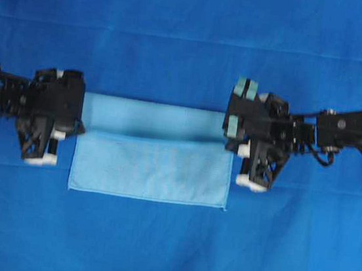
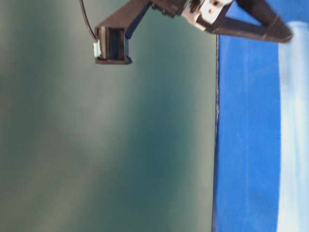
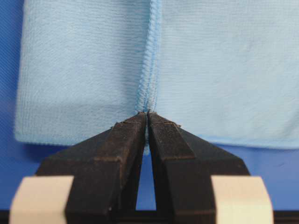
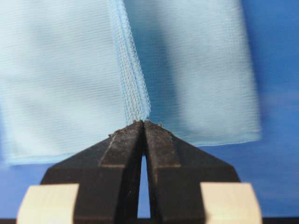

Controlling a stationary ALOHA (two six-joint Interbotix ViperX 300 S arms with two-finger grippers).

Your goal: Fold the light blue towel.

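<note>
The light blue towel (image 1: 151, 165) lies in the middle of the royal-blue tablecloth (image 1: 195, 18), between the two arms, and it is partly folded: a hemmed edge runs across it from side to side in the overhead view, with a wider layer below that edge and a narrower strip of towel showing above it. The lower edge of the towel lies straight and flat on the tablecloth, and its lower corners look square. The left gripper (image 3: 147, 116) sits at the towel's left side, level with the raised hem; in the left wrist view its two black fingers (image 3: 126, 140) are pressed together with the stitched hem of the towel caught between their tips, so it is pinching the towel's corner edge. The right gripper (image 4: 143, 123) sits at the towel's right side at the same level; in the right wrist view its fingers (image 4: 161, 144) are likewise drawn tight together on the hem, with the stitched border rising straight from the tips and towel layers spreading to both sides of it. In both wrist views the cloth beside the hem looks smooth, with the tablecloth visible beyond the towel's outer edges. The table-level view shows one arm (image 2: 231, 17) from the side against a plain dark green backdrop (image 2: 96, 145), with the towel appearing only as a pale, blurred band at the frame's right edge.
</note>
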